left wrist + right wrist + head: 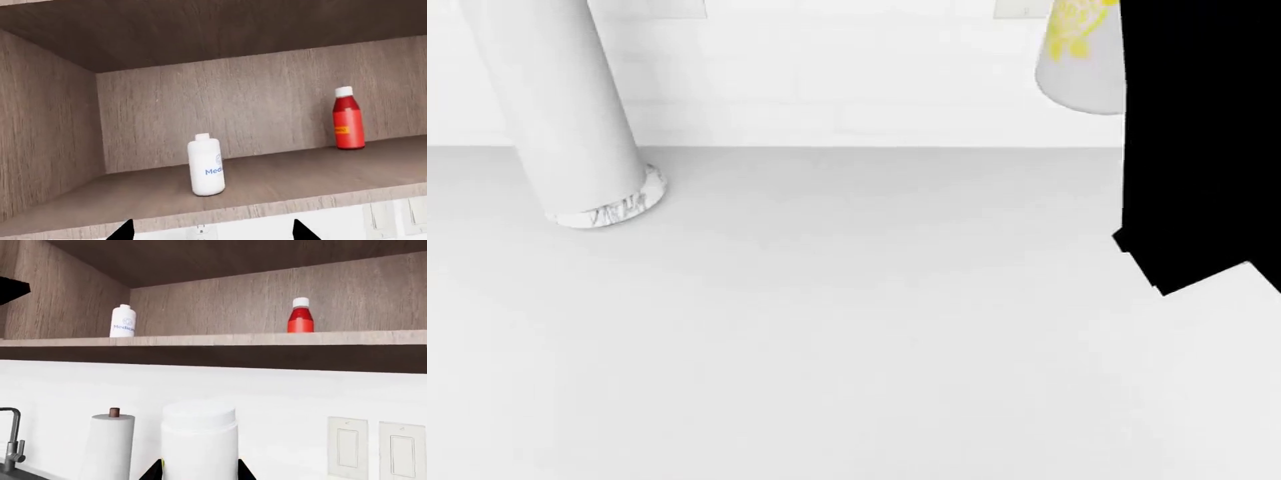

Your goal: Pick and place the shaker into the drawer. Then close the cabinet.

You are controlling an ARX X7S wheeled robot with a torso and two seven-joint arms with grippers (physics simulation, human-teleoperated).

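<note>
The shaker (199, 437), a white cylinder with yellow speckles, stands upright between the black fingertips of my right gripper (200, 472), which is shut on it. In the head view the shaker (1081, 55) hangs high above the white counter (854, 330), beside my black right arm (1201, 140). My left gripper (213, 234) is open, its two fingertips wide apart with nothing between them, facing an upper wooden shelf (267, 187). The drawer is out of view.
A tall white column with a marbled base (561, 110) stands at the counter's back left. The shelf holds a white bottle (205, 165) and a red bottle (348, 120). A faucet (10, 440) and wall switches (373, 445) line the back wall.
</note>
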